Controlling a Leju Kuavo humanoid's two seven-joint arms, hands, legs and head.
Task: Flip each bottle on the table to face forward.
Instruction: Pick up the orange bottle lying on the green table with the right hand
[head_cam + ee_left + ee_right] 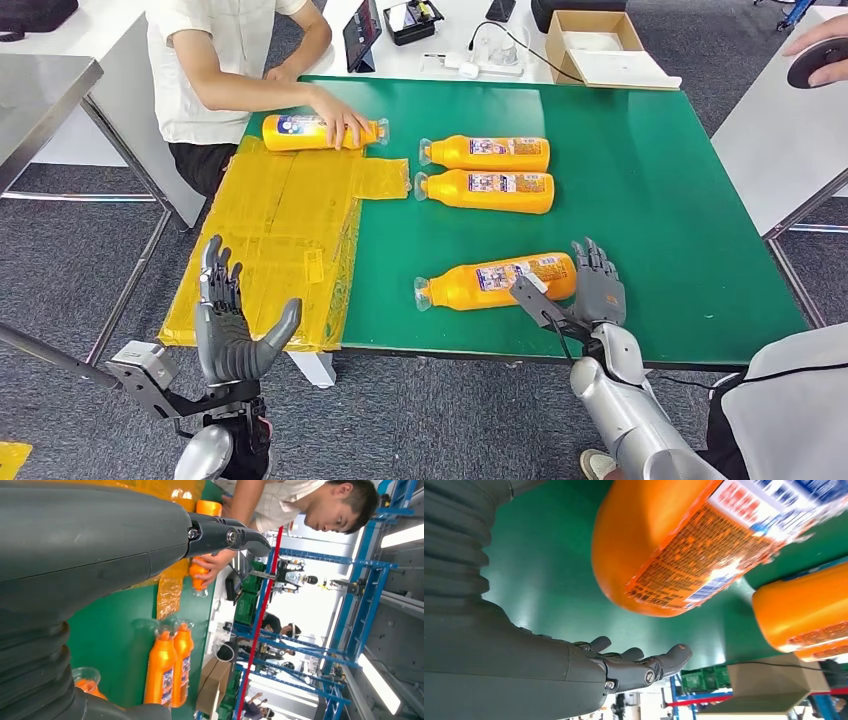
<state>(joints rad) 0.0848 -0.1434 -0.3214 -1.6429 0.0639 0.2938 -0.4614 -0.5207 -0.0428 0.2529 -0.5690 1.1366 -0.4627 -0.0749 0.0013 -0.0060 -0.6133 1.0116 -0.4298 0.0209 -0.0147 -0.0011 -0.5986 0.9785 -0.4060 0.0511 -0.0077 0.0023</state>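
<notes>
Reaching in from the near edge of the green desk (650, 180), my right hand (590, 290) sits at the base end of the nearest orange bottle (500, 282), which lies on its side with its clear cap pointing to my left. My fingers (596, 262) are spread and straight, gripping nothing; I judge the hand is placed to close around the base and roll the bottle. From the right wrist camera, the bottle's base looms just beside my open fingers (644, 667), apart from them, with its printed back label showing.

My left hand (232, 325) hovers off the desk's near left corner, beside the yellow sheet (290, 240) that covers that side. It is open too, and empty, probably waiting its turn.

Farther back, two more bottles (488, 172) lie side by side near the middle of the desk, touching, caps to my left. A fourth bottle (300, 132) rests at the far edge of the yellow sheet, where a seated person's hand (340, 118) lies on it, seemingly setting it down or steadying it.
</notes>
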